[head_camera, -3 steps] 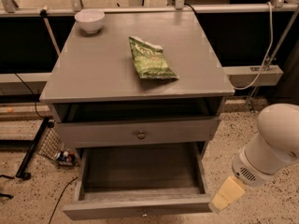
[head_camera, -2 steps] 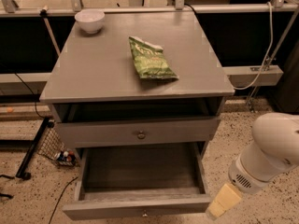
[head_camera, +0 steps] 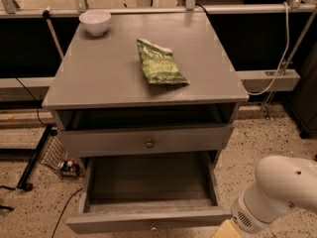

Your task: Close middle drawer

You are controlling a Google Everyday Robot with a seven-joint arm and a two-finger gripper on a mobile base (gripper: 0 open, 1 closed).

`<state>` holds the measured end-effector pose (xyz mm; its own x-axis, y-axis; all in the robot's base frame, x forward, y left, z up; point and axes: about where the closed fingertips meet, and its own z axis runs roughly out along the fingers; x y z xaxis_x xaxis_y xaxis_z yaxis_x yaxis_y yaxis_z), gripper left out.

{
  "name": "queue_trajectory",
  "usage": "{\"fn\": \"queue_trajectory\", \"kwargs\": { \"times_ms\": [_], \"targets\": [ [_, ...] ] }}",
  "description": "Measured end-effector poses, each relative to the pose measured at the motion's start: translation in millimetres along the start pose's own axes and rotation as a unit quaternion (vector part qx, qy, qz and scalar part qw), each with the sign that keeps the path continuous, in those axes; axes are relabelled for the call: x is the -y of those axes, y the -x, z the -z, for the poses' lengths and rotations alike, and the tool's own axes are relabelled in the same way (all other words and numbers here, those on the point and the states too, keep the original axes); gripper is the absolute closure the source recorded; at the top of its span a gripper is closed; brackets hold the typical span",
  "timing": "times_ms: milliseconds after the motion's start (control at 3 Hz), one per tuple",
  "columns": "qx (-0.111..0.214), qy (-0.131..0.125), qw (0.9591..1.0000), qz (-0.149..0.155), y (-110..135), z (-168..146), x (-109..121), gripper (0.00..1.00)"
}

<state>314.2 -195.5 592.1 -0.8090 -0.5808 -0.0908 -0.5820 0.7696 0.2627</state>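
Where your gripper (head_camera: 225,230) is: at the bottom edge of the view, low on the right, only a pale yellow tip showing below the round white arm (head_camera: 282,192).
Gripper state: you cannot tell whether it is open or closed; most of it is cut off by the frame.
Contact: the yellow tip sits just beside the right end of the middle drawer's front panel; you cannot tell whether they touch, and you see nothing held.
Middle drawer (head_camera: 148,182): pulled well out from the cabinet, its bare grey inside showing, a tiny knob (head_camera: 153,227) at the centre of its low front.
Upper drawer (head_camera: 109,143): directly above, taller front with a clearer round knob (head_camera: 149,143), a dark gap behind it under the worktop.
Worktop (head_camera: 99,78): grey, carrying a white bowl (head_camera: 95,21) at the far left corner and a green snack bag (head_camera: 159,63) near the middle, well apart.
Room: speckled floor (head_camera: 267,133), a white cable (head_camera: 283,58) hanging at the right, dark panels behind.
Change since 0.7 s ago: your arm has dropped lower and the yellow tip has slid down and left; the drawer stays just as far out.
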Motion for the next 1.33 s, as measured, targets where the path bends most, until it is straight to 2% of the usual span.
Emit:
{"fn": "queue_trajectory", "kwargs": {
  "times_ms": [333, 667, 1000, 1333],
  "targets": [
    [0.013, 0.024, 0.9994, -0.019, -2, -42, -13, 0.0],
    [0.013, 0.024, 0.9994, -0.019, -2, -42, -13, 0.0],
    [0.012, 0.026, 0.999, -0.033, -3, -50, -9, 0.0],
    [0.016, 0.03, 0.9975, -0.062, -3, -75, 4, 0.0]
  ]
}}
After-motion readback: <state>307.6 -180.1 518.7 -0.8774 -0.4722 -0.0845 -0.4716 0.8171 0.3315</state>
